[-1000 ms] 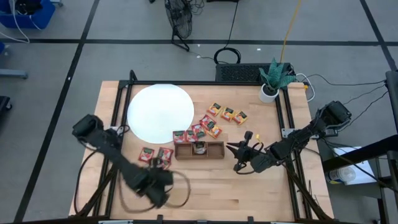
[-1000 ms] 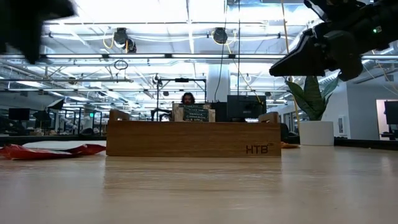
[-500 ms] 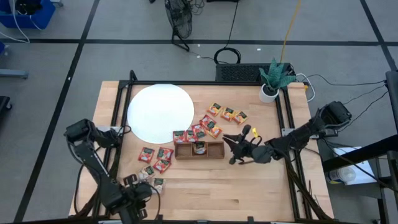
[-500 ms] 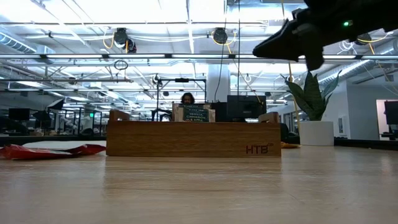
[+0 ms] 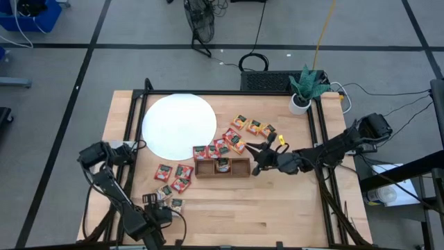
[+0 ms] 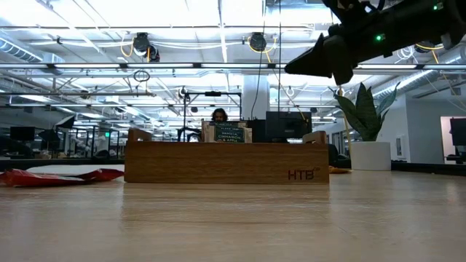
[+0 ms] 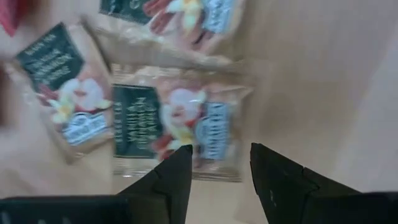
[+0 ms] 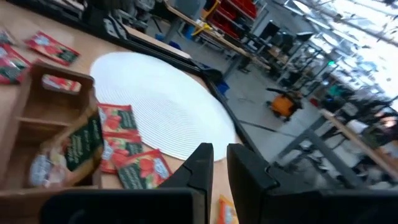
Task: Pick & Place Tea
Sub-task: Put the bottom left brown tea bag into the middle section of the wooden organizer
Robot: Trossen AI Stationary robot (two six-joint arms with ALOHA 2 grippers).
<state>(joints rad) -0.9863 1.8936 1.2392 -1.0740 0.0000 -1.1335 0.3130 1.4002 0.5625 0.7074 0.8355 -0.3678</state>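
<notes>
The left end effector [image 7: 214,165] hangs spread just above a pale tea sachet [image 7: 174,127], likely to pinch it. The right end effector [image 5: 258,161], pressed together, hovers beside the wooden tray [image 5: 222,167].

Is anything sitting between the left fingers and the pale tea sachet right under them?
Nothing visible. The left gripper hangs just over the pale tea sachet, fingers apart, with no other object between them.
</notes>
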